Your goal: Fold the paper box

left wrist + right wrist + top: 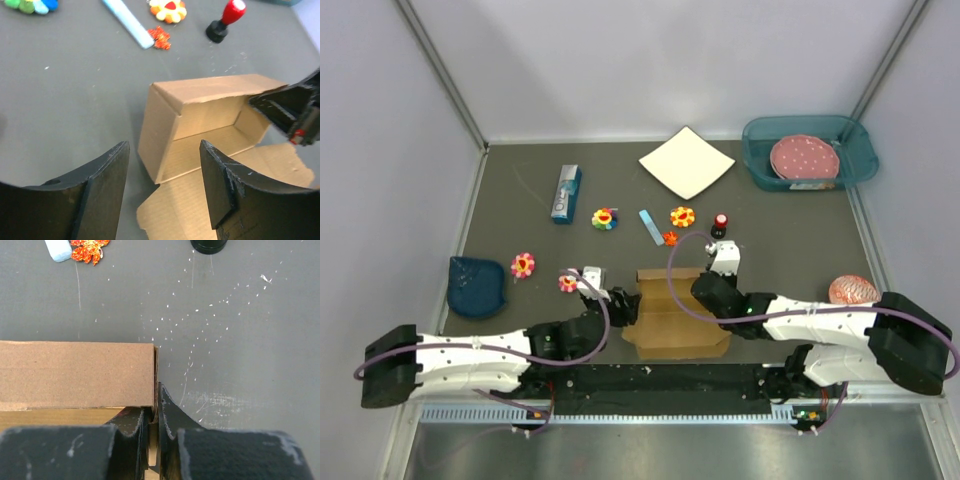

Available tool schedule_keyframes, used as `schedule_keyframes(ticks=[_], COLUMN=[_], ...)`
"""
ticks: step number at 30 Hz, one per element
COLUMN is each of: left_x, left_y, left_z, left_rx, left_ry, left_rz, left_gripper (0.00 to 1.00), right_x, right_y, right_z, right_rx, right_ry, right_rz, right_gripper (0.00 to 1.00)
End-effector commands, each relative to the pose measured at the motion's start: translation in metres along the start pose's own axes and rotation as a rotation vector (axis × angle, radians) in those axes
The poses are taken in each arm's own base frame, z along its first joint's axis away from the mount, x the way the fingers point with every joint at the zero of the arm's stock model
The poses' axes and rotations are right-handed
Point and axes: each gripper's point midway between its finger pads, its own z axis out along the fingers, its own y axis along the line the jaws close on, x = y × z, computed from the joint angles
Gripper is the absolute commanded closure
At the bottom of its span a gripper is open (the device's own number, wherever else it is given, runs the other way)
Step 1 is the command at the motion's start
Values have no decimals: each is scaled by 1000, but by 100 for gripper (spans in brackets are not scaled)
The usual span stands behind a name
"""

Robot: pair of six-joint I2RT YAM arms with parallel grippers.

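My right gripper point(156, 415) pinches the box point(75, 372) by its end wall; my left gripper point(162, 147) gapes, holding nothing.

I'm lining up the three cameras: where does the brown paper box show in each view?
Top external: paper box low centre of the picture.
Left wrist: paper box centre-right, beyond the open left gripper.
Right wrist: paper box at left, end wall pinched by the right gripper.
Shared landmark: blue strip beyond the box.
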Motion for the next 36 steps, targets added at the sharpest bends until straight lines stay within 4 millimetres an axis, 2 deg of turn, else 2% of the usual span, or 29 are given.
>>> schedule_keyframes(ticks=[1,5,8,11,13,14,18,22,27,32,36], left_x=[-24,-47,-51,-49,-48,-46,-49,-52,-40,-29,-19], left_y=[-22,-21,-13,-4,-8,-1,-7,-25,-29,-22,-17], left_z=[-7,-13,-10,4,9,15,26,33,40,43,46], left_rx=[137,163,158,136,164,143,178,253,262,241,225], left_ry=[-72,-180,-215,-190,-166,-160,-144,-124,-85,-60,-34], left_rz=[-36,-135,-153,-185,-224,-224,-248,-269,-278,-269,-247], left_gripper=[36,30,27,27,27,27,27,27,27,30,42], right_x=[-1,-2,-3,-3,-1,0,6,10,12,18,22], right_y=[-7,-7,-4,-3,-5,-6,-6,-4,0,1,1], right_z=[3,4,2,2,3,3,3,4,4,2,-2], right_rx=[39,37,21,20,30,30,38,51,59,56,64], right_ry=[-33,-75,-107,-141,-152,-158,-167,-174,-175,-167,-151], right_rz=[-27,-22,-17,-23,-34,-28,-46,-70,-91,-102,-104], right_gripper=[100,100,100,100,100,100,100,100,100,100,100])
